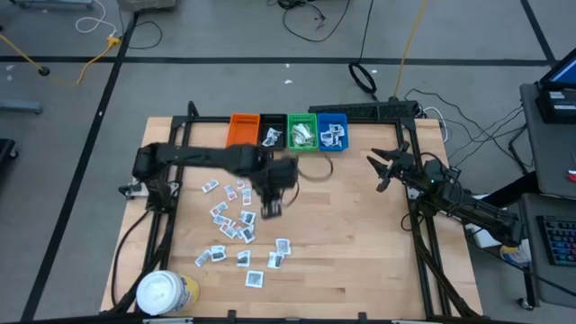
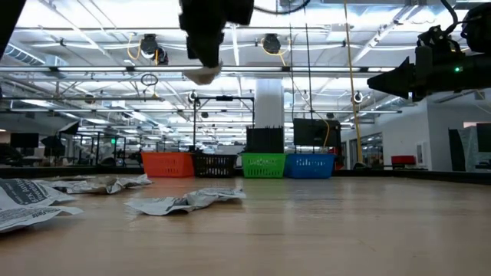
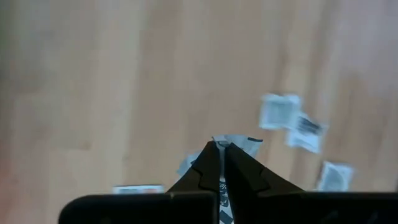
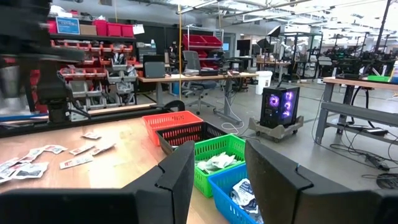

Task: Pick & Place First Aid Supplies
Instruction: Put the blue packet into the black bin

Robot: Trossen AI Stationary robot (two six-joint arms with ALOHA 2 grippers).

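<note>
My left gripper (image 3: 221, 147) is pinched shut on one white sachet (image 3: 239, 142), whose edge shows past the fingertips in the left wrist view. In the low view the gripper (image 2: 201, 65) hangs well above the wood with the packet (image 2: 201, 75) dangling under it, so I judge this one is lifted and in transit, not yet delivered.

From overhead, taking the table centre as the dial's hub, that gripper (image 1: 272, 209) sits just off centre toward 10 o'clock. The loose packets (image 1: 236, 227) are scattered from about 9 round to 7 o'clock; a good number lie on the table (image 1: 360, 243) unsorted. The round yellow tub with its white lid (image 1: 162, 292) stands at the 7 o'clock corner.

Farther out, at 12 o'clock, is the row of bins. Orange bin (image 1: 243, 130): looks empty. Black bin (image 1: 273, 133): a few packets. Green bin (image 1: 301, 133): a pale heap. Blue bin (image 1: 332, 132): several printed sachets. So sorting is partly done; my judgement is that the larger share remains.

My right gripper (image 1: 385, 167) waits near 2 o'clock, fingers apart, holding nothing.
</note>
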